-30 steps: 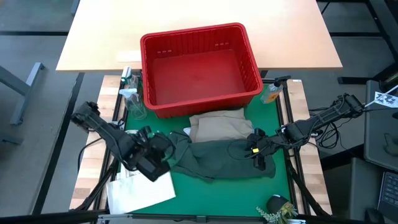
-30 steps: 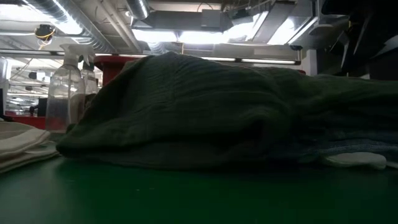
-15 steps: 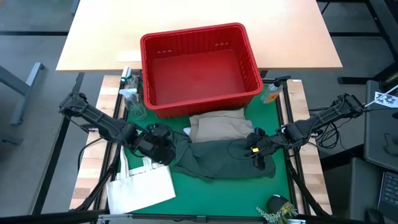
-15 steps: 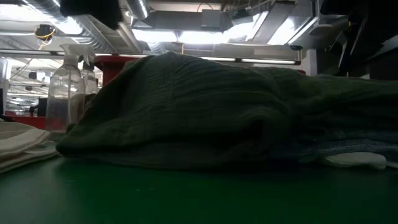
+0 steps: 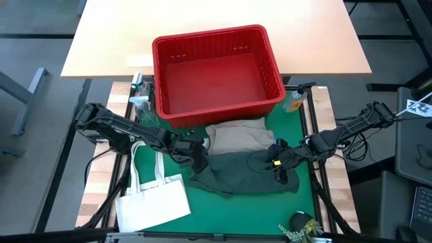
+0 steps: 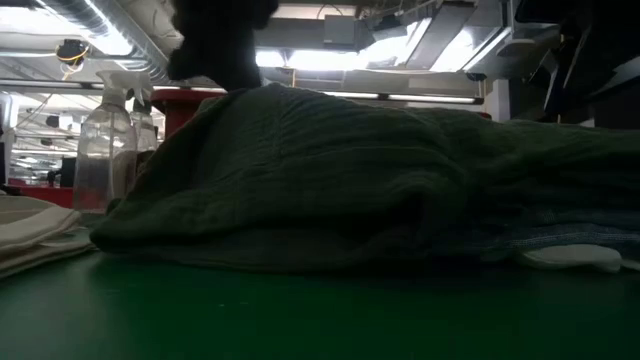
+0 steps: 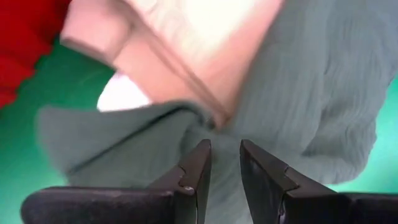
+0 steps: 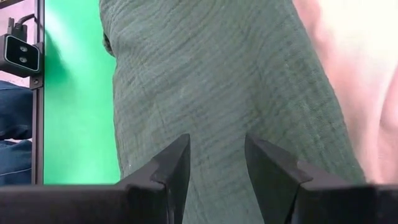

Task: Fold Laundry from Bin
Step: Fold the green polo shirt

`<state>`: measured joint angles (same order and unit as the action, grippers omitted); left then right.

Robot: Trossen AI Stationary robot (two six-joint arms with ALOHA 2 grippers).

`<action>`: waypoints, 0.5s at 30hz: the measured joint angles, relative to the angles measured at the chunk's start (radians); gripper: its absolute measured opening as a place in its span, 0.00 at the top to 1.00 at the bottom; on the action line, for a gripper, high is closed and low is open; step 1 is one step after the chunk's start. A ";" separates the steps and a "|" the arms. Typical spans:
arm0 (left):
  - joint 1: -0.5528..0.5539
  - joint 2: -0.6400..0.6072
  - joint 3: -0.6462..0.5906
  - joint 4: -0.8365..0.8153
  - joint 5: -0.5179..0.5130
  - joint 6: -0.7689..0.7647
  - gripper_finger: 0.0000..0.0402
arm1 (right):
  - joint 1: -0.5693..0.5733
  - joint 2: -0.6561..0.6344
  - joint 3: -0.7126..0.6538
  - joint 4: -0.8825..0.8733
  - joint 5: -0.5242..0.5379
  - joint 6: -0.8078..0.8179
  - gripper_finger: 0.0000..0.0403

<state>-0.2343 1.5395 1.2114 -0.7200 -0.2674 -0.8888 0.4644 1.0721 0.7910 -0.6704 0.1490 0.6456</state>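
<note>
The dark green garment (image 5: 244, 172) is lying on the green counter (image 5: 307, 202) just in front of the red bin (image 5: 216, 73), overlapping a beige garment (image 5: 236, 138). The left pincer (image 5: 196, 154) is hovering at its left end, fingers narrowly parted, gripping nothing. The right pincer (image 5: 278, 164) is hovering at its right end, fingers apart.

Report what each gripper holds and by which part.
Nothing is held. The left gripper hangs open over the dark green garment at its left end; the right gripper, open, hangs over its right end.
</note>
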 joint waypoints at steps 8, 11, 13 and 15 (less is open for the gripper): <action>0.052 0.020 0.000 0.057 0.001 0.097 0.80 | 0.000 0.000 0.000 0.000 0.000 0.000 0.62; 0.072 0.020 0.000 0.056 0.002 0.110 0.80 | 0.000 0.000 0.000 -0.001 0.000 0.000 0.62; 0.080 0.020 0.000 0.056 0.003 0.111 0.80 | 0.000 0.000 0.000 -0.001 0.000 0.000 0.62; 0.087 0.020 0.000 0.047 0.004 0.115 0.80 | 0.000 0.000 0.000 -0.001 0.000 0.000 0.62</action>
<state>-0.1475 1.5597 1.2114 -0.6734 -0.2631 -0.7738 0.4644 1.0721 0.7910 -0.6711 0.1490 0.6458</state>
